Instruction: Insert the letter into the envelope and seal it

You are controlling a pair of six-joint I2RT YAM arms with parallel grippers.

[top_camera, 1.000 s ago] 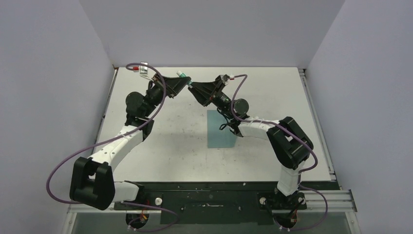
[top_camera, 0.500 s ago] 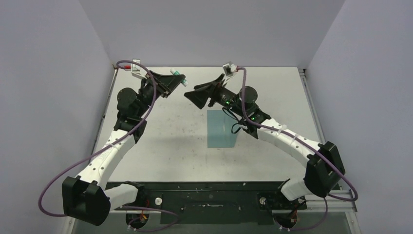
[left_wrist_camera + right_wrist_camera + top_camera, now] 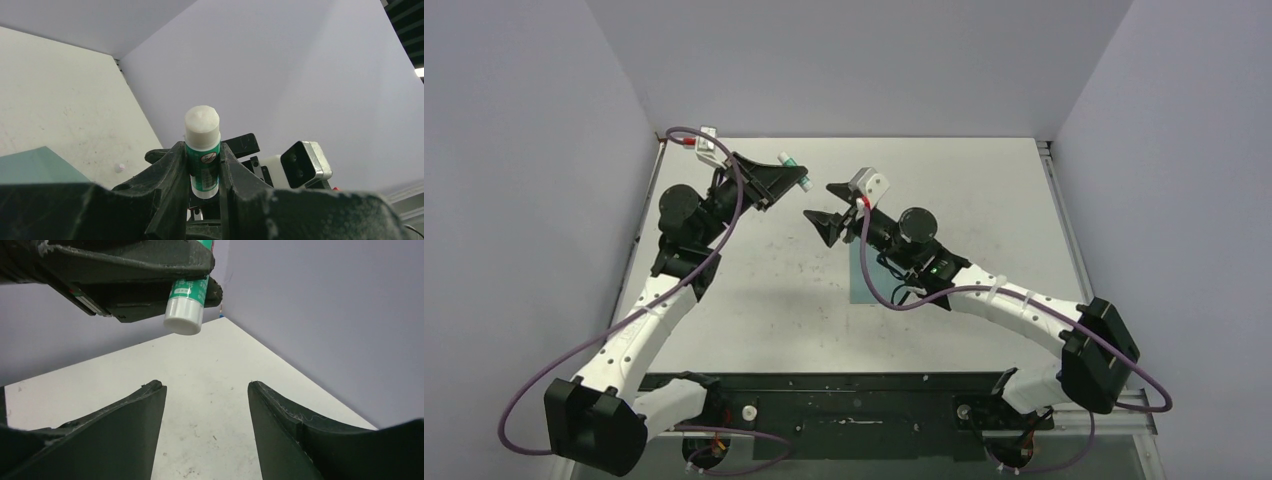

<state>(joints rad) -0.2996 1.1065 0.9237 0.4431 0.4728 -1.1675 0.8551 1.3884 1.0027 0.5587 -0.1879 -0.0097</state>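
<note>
Left gripper (image 3: pixel 795 174) is clamped on the glue tube (image 3: pixel 202 131), held up in the air above the far side of the table (image 3: pixel 764 270). Right gripper (image 3: pixel 205 387) faces it with its jaws apart and nothing between them. My guess is that the step is working the tube's smooth white end, so I'd centre that end between the jaws, close squarely and gently, and let the left do the holding so the tube doesn't skew. The tube is a small cylinder with a glossy green-and-white label. Its end nearest the left wrist camera looks matte and slightly lumpy. The envelope (image 3: pixel 35 167) lies flat on the table under the right arm, thin teal paper with crisp edges. The letter isn't visible, and I can't tell whether it's inside. The table is pale and scuffed.
</note>
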